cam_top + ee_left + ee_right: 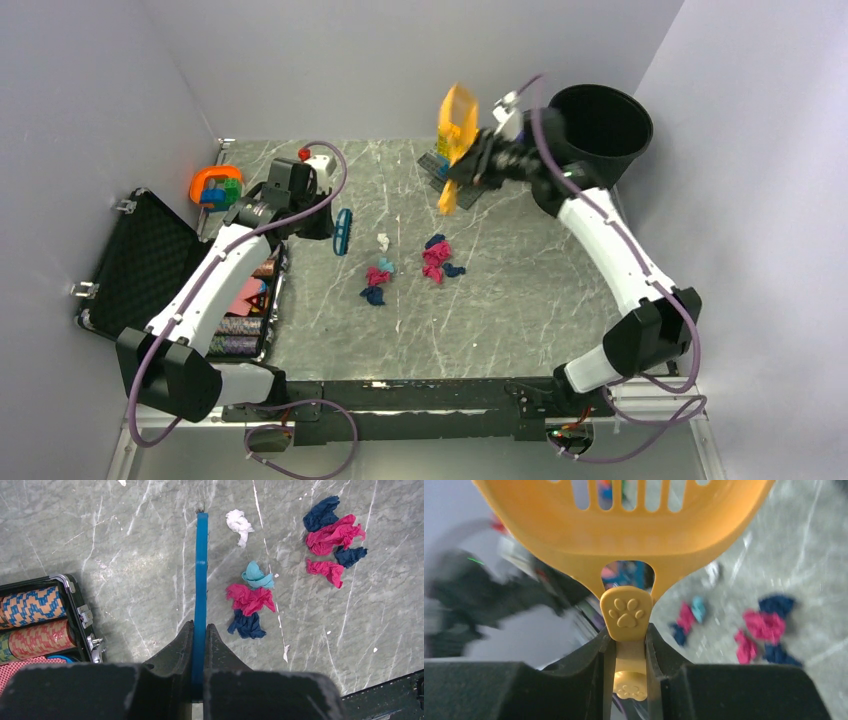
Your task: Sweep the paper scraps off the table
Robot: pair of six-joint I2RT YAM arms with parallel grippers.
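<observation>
My left end effector (pixel 200 635) pinches the blue brush (pixel 201 570); the scraps (pixel 248 600) lie clustered on the counter (pixel 125 555) just right of the brush. My right end effector (pixel 626 645) clamps the raised orange scoop (pixel 624 525) by its handle.

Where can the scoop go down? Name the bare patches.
Bare table lies between the scraps and the right arm, and along the near edge by the arms' bases. Crowded: the centre, and the left side by the brush and case.

Orange scoop (pixel 624 530) cropped at top edge; paper scraps (pixel 764 625) blurred behind.
</observation>
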